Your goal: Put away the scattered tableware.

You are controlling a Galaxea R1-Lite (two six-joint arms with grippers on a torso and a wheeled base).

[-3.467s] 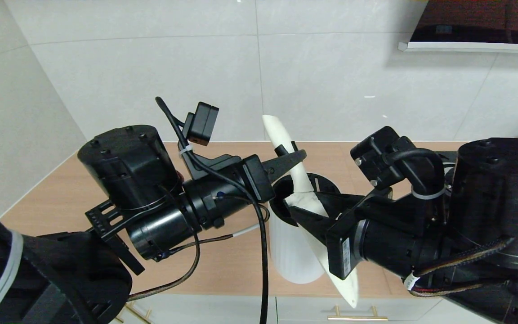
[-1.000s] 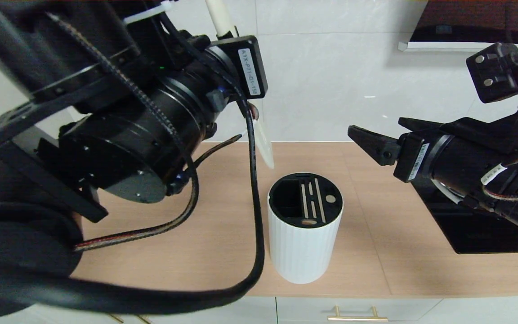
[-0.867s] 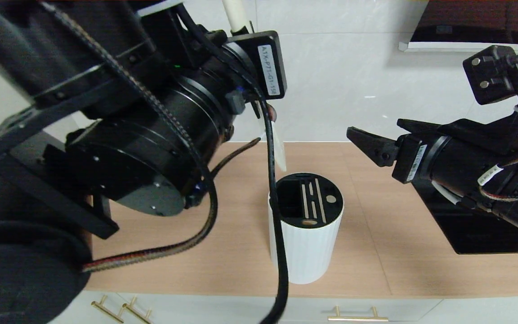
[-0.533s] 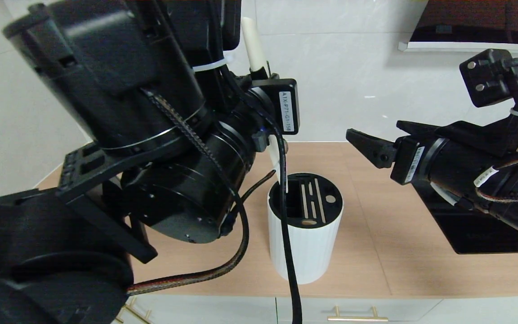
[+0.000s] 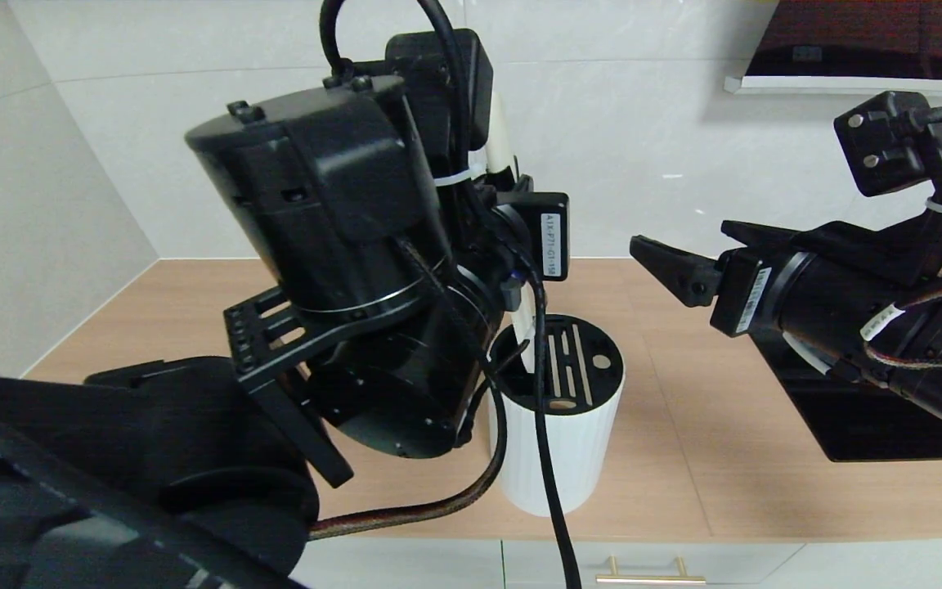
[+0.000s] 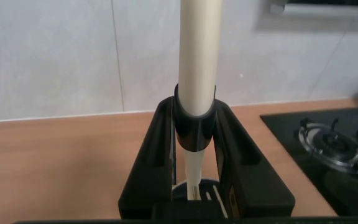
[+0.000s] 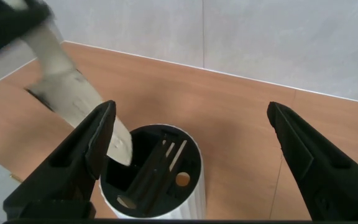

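- The cream-white knife with a rounded handle [image 6: 199, 50] stands almost upright: handle up, blade down. Its tip is at the mouth of the wide opening in the white ribbed cylindrical holder with a black slotted top [image 5: 594, 442].
- The left pincer [image 6: 196, 134] is clamped on the handle directly above the holder, wrist roughly level.
- The right pincer [image 7: 188, 124] is spread wide and empty, off to the holder's right and apart from it.
- The holder stands on the pale wooden worktop [image 5: 193, 303].
- The next move looks like a straight descent, keeping the blade in line with the opening.
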